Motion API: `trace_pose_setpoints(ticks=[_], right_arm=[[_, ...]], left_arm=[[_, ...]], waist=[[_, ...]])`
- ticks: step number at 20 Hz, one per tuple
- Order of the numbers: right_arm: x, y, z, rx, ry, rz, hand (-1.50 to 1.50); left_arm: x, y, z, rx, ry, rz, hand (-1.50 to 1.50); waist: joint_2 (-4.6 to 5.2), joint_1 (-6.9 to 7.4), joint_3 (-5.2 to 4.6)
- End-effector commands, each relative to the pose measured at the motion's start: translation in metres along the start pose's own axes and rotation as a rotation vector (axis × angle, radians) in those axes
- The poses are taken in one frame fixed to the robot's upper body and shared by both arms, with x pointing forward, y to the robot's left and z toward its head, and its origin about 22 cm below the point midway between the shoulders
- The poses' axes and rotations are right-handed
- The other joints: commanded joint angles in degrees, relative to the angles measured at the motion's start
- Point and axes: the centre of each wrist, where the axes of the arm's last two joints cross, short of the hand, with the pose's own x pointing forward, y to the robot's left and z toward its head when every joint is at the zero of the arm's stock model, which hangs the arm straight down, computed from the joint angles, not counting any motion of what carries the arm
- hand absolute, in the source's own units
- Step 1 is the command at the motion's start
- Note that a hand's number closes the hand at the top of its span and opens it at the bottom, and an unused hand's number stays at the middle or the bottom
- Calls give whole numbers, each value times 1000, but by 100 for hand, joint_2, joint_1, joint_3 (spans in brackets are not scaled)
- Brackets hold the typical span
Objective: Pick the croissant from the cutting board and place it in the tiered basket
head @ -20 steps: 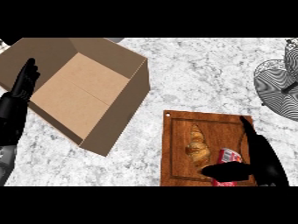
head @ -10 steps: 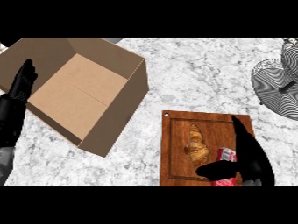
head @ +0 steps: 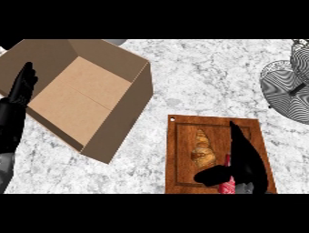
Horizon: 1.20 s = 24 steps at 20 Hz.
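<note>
My right robot hand (head: pixel 241 159) — fingers straight, thumb spread — hovers over the cutting board (head: pixel 184 175), just beside the croissant (head: pixel 203 149), holding nothing.

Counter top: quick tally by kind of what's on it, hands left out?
Croissant: 1
Cutting board: 1
Cardboard box: 1
Tiered basket: 1
Red can: 1
Total: 5

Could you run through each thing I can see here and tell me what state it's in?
Croissant: lying on the cutting board, not held.
Red can: on the cutting board.
Cardboard box: open, flaps out.
Tiered basket: upright at the counter's right.
Right hand: open, beside the croissant.
Left hand: open, resting by the box.
</note>
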Motion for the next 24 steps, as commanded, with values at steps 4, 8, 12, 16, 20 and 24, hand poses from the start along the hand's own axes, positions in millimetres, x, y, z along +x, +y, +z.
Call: trace_pose_setpoints(ticks=[4,8,12,16,20,24], right_arm=[[17,10,-1,24,214,2,-150],[12,25,0,21,224,-1,-150],[4,22,-3,49,231,19,-150],[14,22,-9,73,211,1,-150],[19,17,-16,76,207,-8,-150],[7,34,-34,131,252,-8,-150]], left_arm=[[-37,-10,17,-14,166,-16,0],[-38,-6,15,-30,187,0,0],[-33,-12,17,-33,160,-17,0],[-33,-14,4,-22,162,-17,0],[-35,-10,7,-23,162,-10,0],[-40,-12,14,-36,167,0,0]], waist=[[109,11,-128],[106,-7,-126],[94,-18,-119],[122,-34,-118],[112,-4,-119],[130,49,-118]])
